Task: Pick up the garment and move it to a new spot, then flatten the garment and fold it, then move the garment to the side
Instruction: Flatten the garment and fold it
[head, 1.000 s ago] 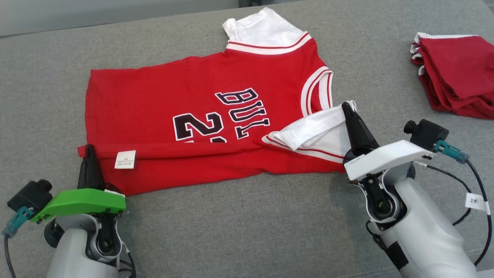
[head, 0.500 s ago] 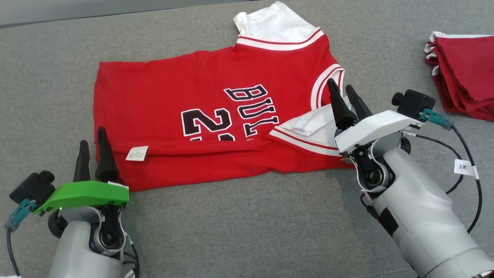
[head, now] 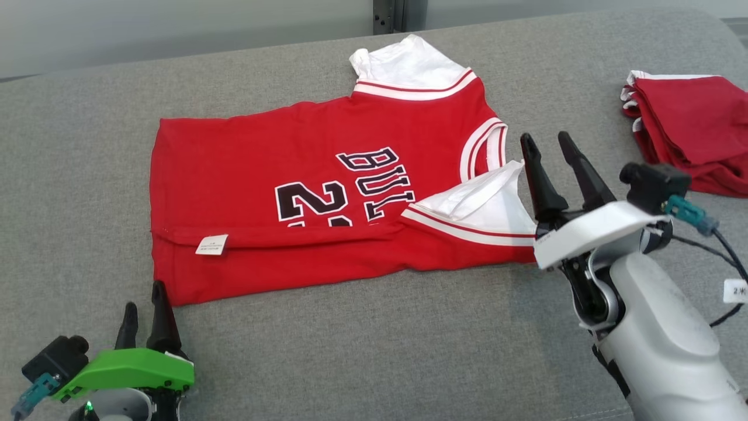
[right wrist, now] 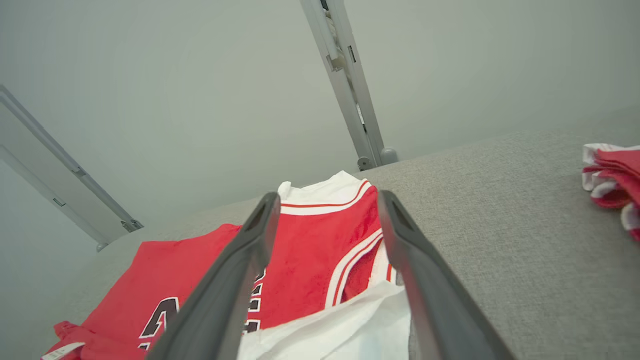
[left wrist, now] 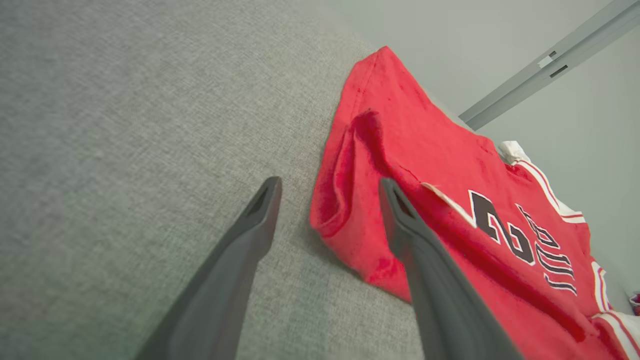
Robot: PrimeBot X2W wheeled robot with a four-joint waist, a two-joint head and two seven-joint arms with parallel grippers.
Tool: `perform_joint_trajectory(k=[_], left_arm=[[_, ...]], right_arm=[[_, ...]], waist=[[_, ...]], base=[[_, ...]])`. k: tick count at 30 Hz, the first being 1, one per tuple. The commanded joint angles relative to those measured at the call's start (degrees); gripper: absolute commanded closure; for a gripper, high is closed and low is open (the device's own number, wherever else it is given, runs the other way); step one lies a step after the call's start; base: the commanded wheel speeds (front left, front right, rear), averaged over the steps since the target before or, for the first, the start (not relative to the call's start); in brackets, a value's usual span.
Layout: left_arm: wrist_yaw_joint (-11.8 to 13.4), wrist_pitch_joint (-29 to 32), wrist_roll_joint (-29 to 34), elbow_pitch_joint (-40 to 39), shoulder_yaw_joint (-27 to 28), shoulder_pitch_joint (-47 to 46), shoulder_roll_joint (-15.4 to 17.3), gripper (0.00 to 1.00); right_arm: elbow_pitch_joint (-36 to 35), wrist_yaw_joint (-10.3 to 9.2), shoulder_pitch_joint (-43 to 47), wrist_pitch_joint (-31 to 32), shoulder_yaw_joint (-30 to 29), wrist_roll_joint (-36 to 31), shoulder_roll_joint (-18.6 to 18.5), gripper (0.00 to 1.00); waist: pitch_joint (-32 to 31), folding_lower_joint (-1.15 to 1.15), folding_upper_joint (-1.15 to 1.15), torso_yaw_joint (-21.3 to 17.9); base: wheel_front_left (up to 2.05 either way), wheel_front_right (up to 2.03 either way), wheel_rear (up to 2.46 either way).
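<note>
- Both tools have let go: a second ago each was pinched shut on the jersey's near folded edge, and now both are spread wide and backed off. The head camera also shifted, so the frame offset is not garment motion.
- Head view: left tool is open with nothing in it, low at the near-left, just short of the jersey hem corner. Right tool is open and empty, just beside the white sleeve and not touching it.
- Head view: jersey lies mid-way across the grey fabric surface, near long edge turned over onto the front, far sleeve still sticking out. Judgement: first lengthwise fold is laid and released; more folds and the move aside are left.
- Head view: folded red stack sits well apart at far right.
- Writing: chest letters read "BUL", the rest hidden under the fold. Number starts with "2", second digit cut off. Care tag has print too small to read. Cable tag shows a "2", remainder clipped.
- Left wrist view: left tool fingers apart, hem corner of the jersey ahead between them, no contact visible.
- Right wrist view: right tool fingers apart above the jersey, holding nothing.
</note>
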Motion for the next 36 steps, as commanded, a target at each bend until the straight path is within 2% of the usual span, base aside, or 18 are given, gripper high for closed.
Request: perform_joint_trajectory(k=[1, 4, 11, 12, 13, 14, 15, 17, 21, 26, 31, 36], left_arm=[[0.98, 0.98, -0.62, -0.38, 0.08, 1.12, 0.49, 0.0], [2.71, 3.15, -1.1, -1.07, -0.18, 2.26, 0.17, 0.0], [3.8, 5.32, -3.32, -0.66, 0.63, 2.43, -0.43, 0.0], [4.01, 5.62, -3.28, -0.31, 0.55, 2.32, -0.29, 0.06], [4.04, 5.59, -3.18, -0.06, 0.54, 2.16, -0.18, 0.25], [4.04, 5.39, -3.19, 0.14, 0.58, 1.92, -0.17, 0.52], [4.04, 5.12, -3.25, 0.32, 0.66, 1.65, -0.18, 0.62], [3.73, 4.59, -2.97, 0.64, 0.63, 1.24, 0.02, 1.0], [3.09, 2.81, -2.32, 1.08, 0.68, 0.18, 0.32, 1.0], [3.59, 1.14, -2.09, 1.89, 1.38, -0.46, 0.5, 1.0], [4.06, 0.75, -2.25, 3.18, 1.8, -0.36, 0.84, 1.0], [3.43, 0.56, -2.57, 4.66, 1.4, -0.69, 0.52, 1.0]], right_arm=[[-1.69, 0.01, 2.46, -0.22, -0.99, -2.22, 0.39, 0.0], [-5.08, 0.01, 7.26, -0.21, -3.36, -6.37, 1.54, 0.0], [-9.16, 0.01, 14.48, -0.19, -7.06, -10.83, 4.65, 0.0], [-9.48, 0.01, 15.07, -0.19, -7.39, -11.26, 4.99, 0.0], [-9.72, 0.01, 15.58, -0.2, -7.68, -11.54, 5.31, 0.0], [-9.89, 0.01, 16.07, -0.2, -7.95, -11.72, 5.59, 0.0], [-9.93, 0.01, 16.48, -0.2, -8.13, -11.89, 5.79, 0.0], [-9.23, 0.01, 17.33, -0.2, -8.44, -12.54, 5.91, 0.0], [-6.14, 0.01, 18.23, 0.87, -9.49, -13.93, 6.37, 0.0], [-1.44, 0.01, 17.22, 1.75, -10.76, -14.26, 7.38, 0.0], [2.49, 0.01, 14.94, 1.62, -9.52, -12.57, 8.0, 0.0], [6.69, 0.01, 12.85, 2.3, -7.01, -10.96, 8.23, 0.0]], waist=[[-0.84, 0.0, 0.0, -0.5], [-1.12, 0.0, 0.0, -0.92], [-0.52, 0.0, 0.0, -2.9], [-0.4, 0.0, 0.0, -3.24], [-0.27, 0.0, 0.0, -3.53], [-0.14, 0.0, 0.0, -3.77], [-0.05, 0.0, 0.0, -3.98], [0.07, 0.0, 0.0, -4.24], [0.16, 0.0, 0.0, -4.28], [0.13, 0.0, 0.0, -3.3], [0.31, 0.0, 0.0, -1.96], [0.21, 0.0, 0.0, -0.81]], base=[[0.0, 0.0, 0.0], [0.0, 0.0, 0.0], [0.0, 0.0, 0.0], [0.0, 0.0, 0.0], [0.0, 0.0, 0.0], [0.0, 0.0, 0.0], [0.0, 0.0, 0.0], [0.0, 0.0, 0.0], [0.0, 0.0, 0.0], [0.0, 0.0, 0.0], [0.0, 0.0, 0.0], [0.0, 0.0, 0.0]])
